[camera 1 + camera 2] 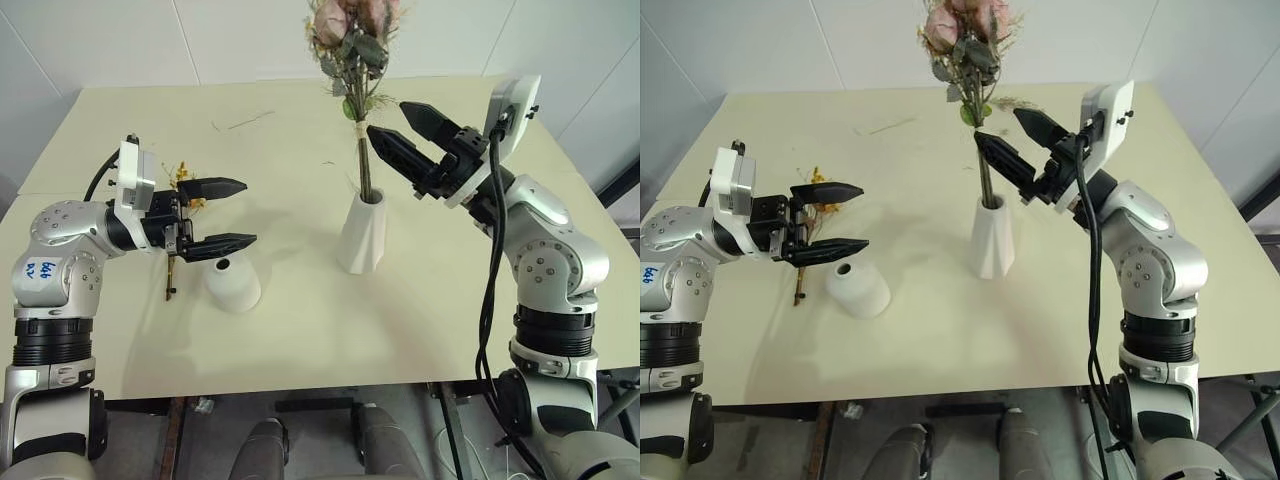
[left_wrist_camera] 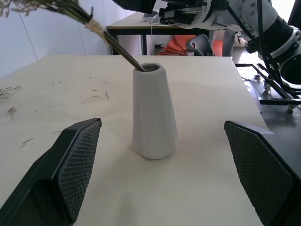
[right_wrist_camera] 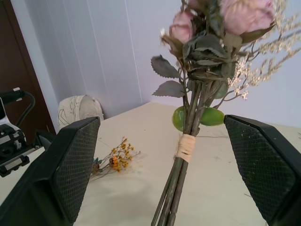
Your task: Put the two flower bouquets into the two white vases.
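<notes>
Our right gripper (image 1: 398, 127) stands wide, its two black fingers pointing toward the rose bouquet's (image 1: 352, 40) stems without touching them. We see the stems bound with a pale wrap, and they drop into the mouth of the tall faceted white vase (image 1: 364, 232), which stands upright near the middle of the cream table (image 1: 300, 340). The pink blooms, green leaves and cream sprigs rise well above the vase and lean slightly away from upright.

Our left gripper (image 1: 226, 214) is also wide and holds nothing. It points level toward the tall vase, with one finger above the other in the head view. Just below its lower finger sits the short dome-shaped white vase (image 1: 233, 283), its small top hole dark.

We find the small yellow-orange bunch (image 1: 180, 180) lying flat on the table behind our left gripper, its thin stems (image 1: 171, 280) running back toward the near edge beside the squat vase. The left gripper partly hides this bunch from the head camera.

Loose twigs (image 1: 245, 121) and crumbs of dried plant lie scattered on the far part of the table, well apart from both vases.
</notes>
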Robot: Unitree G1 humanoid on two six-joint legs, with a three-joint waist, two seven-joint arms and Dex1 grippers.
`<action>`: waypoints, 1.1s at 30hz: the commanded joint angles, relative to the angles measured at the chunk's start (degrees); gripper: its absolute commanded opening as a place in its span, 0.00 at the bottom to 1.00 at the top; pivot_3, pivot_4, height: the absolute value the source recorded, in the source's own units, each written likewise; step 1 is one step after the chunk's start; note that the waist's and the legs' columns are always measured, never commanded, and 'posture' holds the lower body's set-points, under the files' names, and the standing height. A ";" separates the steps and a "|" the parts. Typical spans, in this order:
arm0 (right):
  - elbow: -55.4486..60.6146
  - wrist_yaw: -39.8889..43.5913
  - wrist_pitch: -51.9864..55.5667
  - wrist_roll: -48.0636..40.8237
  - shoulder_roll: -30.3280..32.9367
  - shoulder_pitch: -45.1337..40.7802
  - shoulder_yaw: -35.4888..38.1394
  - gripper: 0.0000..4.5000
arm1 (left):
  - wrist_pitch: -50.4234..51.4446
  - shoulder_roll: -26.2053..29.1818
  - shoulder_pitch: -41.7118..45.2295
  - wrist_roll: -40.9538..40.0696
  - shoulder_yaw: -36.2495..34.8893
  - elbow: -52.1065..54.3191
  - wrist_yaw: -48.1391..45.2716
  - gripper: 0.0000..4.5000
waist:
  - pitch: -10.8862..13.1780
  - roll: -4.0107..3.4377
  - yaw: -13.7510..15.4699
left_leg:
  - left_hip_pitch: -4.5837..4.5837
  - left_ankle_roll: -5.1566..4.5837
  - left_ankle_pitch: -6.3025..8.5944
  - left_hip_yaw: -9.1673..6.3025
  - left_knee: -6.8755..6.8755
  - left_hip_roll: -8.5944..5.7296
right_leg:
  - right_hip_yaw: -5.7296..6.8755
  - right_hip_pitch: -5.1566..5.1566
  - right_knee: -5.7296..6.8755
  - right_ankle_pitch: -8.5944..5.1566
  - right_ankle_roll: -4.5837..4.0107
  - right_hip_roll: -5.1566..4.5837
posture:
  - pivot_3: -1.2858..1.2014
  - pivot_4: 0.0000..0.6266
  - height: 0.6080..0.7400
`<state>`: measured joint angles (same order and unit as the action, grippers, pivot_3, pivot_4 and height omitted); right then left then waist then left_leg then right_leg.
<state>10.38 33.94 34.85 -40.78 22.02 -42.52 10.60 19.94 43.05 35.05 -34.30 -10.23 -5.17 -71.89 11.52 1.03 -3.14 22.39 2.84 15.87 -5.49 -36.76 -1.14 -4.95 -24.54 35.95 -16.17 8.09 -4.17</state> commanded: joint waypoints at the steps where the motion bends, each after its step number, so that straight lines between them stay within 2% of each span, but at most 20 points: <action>1: 3.10 -0.01 -1.07 -1.43 1.09 0.17 2.01 0.99 | -0.65 0.41 0.14 -0.71 -1.53 0.81 -0.12 1.00 | 0.00 0.00 0.01 | 0.00 0.00 0.00 0.00 0.00 0.00 | 0.00 0.00 0.00 0.00 0.00 0.00 | 0.52 0.24 1.00; 9: 4.42 0.71 3.10 -3.63 4.02 1.06 1.93 0.99 | -0.68 0.38 0.33 -0.60 -1.33 0.56 -0.32 1.00 | 0.00 0.00 0.06 | 0.00 0.00 0.00 0.00 0.00 0.00 | 0.00 0.00 0.00 0.00 0.00 0.00 | 0.52 0.24 1.00; 13: -0.24 3.10 14.50 -5.96 11.60 -3.62 0.02 0.99 | -0.82 0.27 0.89 -0.39 -0.94 -0.08 -0.70 1.00 | 0.00 0.00 0.10 | 0.00 0.00 0.00 0.00 0.00 -0.01 | 0.00 0.01 -0.02 0.00 0.00 -0.02 | 0.52 0.24 1.00; 16: -6.98 4.02 19.24 -4.57 14.82 -9.44 -1.95 0.99 | -1.15 0.07 1.48 -0.10 -0.60 -0.85 -1.05 1.00 | 0.00 0.00 -0.05 | -0.01 0.00 0.00 0.03 -0.02 -0.01 | -0.01 0.01 -0.01 0.00 -0.01 0.00 | 0.52 0.24 1.00; 21: -17.08 2.64 26.73 -2.81 14.89 -19.72 -3.95 0.99 | -1.63 -0.51 1.77 0.12 -0.33 -1.46 -1.26 1.00 | 0.00 0.00 -0.06 | -0.02 -0.01 0.00 0.03 0.05 0.04 | 0.00 -0.01 -0.02 -0.01 -0.03 0.04 | 0.52 0.24 1.00; 25: -20.17 1.32 34.20 -3.10 13.65 -25.78 -4.70 0.99 | -1.80 -0.64 0.81 -0.01 -0.62 -0.91 -1.16 1.00 | 0.00 0.00 0.06 | 0.02 -0.01 -0.01 0.03 0.26 0.01 | 0.00 -0.05 -0.19 -0.01 -0.03 -0.02 | 0.52 0.24 1.00; 30: -21.82 0.24 37.96 -3.32 11.23 -28.11 -2.80 0.99 | -1.88 -0.71 0.47 -0.14 -0.71 -0.71 -0.96 1.00 | 0.00 0.00 0.09 | 0.06 0.00 -0.01 0.04 0.63 0.03 | 0.03 -0.15 -0.23 -0.01 -0.03 -0.03 | 0.52 0.24 1.00; 33: -24.26 1.70 38.38 -1.46 10.61 -30.62 -5.36 0.99 | -1.78 -0.55 0.00 -0.33 -1.05 -0.30 -0.79 1.00 | 0.00 0.00 0.05 | 0.22 -0.01 -0.01 0.04 0.61 0.01 | 0.04 -0.25 -0.29 -0.01 -0.02 -0.07 | 0.52 0.24 1.00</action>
<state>-13.94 34.68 73.42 -42.75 32.42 -70.19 5.06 18.74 42.33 35.31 -34.09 -10.16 -7.40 -72.86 11.52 1.03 -3.09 22.67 2.83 15.86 -5.43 -36.15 -1.16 -4.91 -24.87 35.67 -16.18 8.07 -4.27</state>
